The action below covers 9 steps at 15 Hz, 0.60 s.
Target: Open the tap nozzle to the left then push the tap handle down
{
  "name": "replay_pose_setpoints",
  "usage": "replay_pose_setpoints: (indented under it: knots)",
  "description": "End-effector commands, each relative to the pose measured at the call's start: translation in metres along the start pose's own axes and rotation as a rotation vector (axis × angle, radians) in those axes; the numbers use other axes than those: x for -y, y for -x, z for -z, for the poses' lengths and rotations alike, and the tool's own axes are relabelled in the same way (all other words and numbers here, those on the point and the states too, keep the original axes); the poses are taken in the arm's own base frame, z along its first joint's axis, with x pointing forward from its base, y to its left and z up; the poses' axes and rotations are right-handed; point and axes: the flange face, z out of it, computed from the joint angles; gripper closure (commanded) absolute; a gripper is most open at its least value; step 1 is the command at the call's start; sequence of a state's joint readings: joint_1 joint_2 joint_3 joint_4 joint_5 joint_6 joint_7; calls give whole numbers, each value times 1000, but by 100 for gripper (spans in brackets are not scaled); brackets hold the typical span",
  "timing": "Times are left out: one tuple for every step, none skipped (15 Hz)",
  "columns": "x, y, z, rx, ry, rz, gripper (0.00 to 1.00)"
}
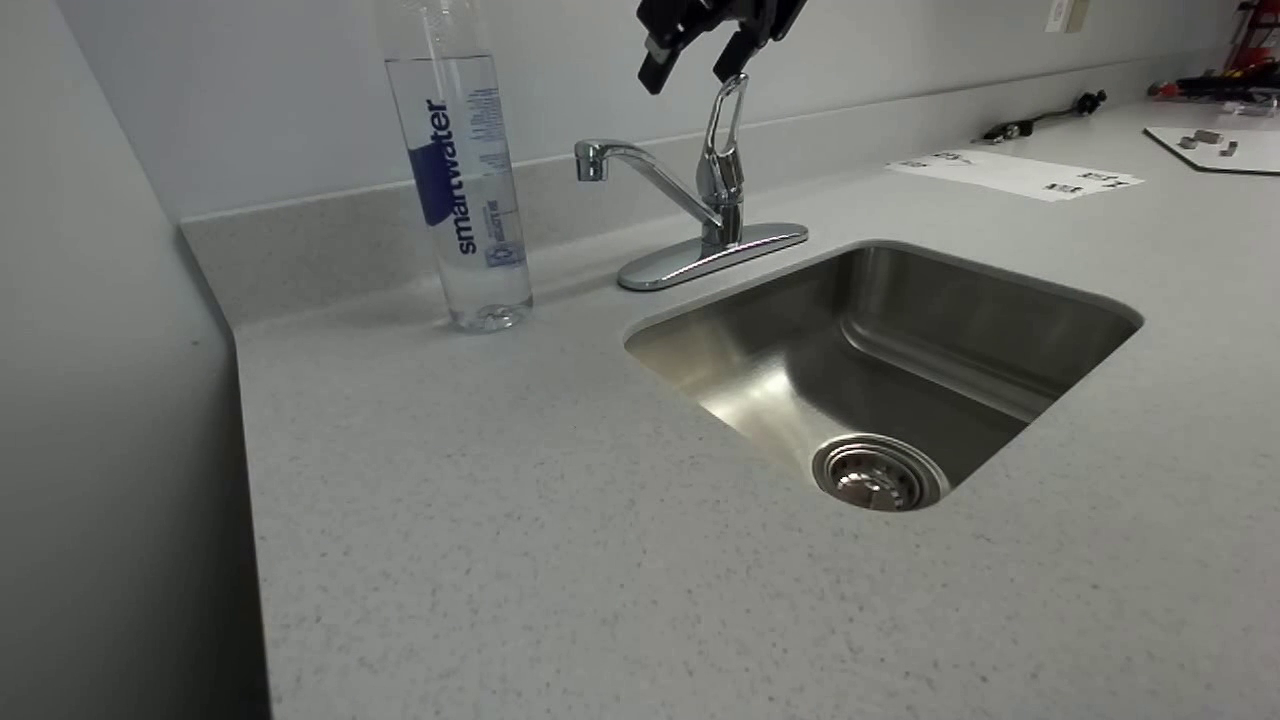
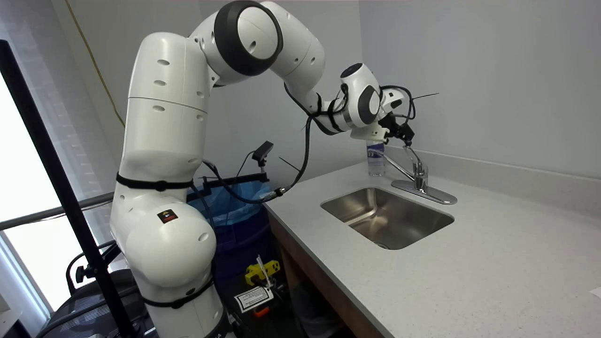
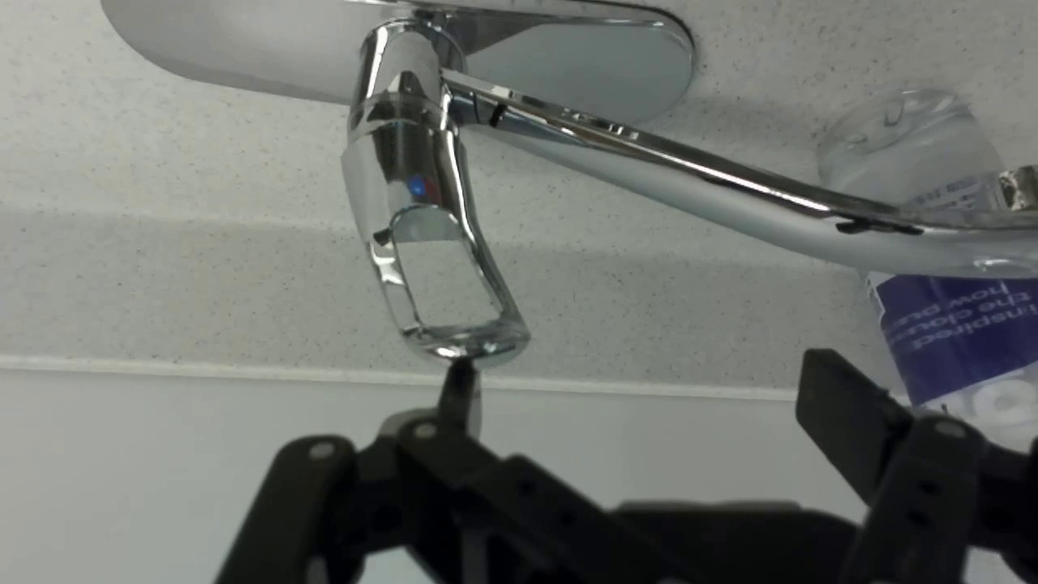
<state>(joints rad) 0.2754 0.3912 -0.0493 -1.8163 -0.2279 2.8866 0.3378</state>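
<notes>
The chrome tap nozzle (image 1: 668, 184) points toward the water bottle and is turned away from over the sink; it also shows in an exterior view (image 2: 397, 166) and in the wrist view (image 3: 730, 193). The looped chrome tap handle (image 1: 719, 175) stands raised on the faucet column; it also shows in the wrist view (image 3: 403, 166). My gripper (image 1: 690, 73) is open and empty, just above the handle's top. In the wrist view the gripper (image 3: 641, 371) has its left finger overlapping the handle's tip; I cannot tell if they touch. The right finger is apart from the faucet.
A clear water bottle (image 1: 470, 200) stands beside the nozzle's tip. The steel sink (image 1: 985, 275) is set in the counter in front of the faucet. The back wall and its low backsplash (image 3: 203, 300) are close behind the handle. A paper sheet (image 1: 1010, 175) lies further along.
</notes>
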Motion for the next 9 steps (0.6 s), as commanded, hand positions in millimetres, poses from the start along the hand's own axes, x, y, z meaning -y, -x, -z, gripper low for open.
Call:
replay_pose_setpoints:
  knots:
    - [-4,17,6,56,-10,-18,0]
    - [-5,21,7,67,-14,-22,0]
    - [-6,27,9,81,-15,-25,0]
    - [-7,32,10,94,-19,-29,0]
    - [-9,38,12,109,-18,-32,0]
    - [-11,45,13,128,-17,-37,0]
    - [-12,51,14,146,-15,-39,0]
    - [-15,58,15,164,-10,-39,0]
    - [-18,63,17,178,-6,-37,0]
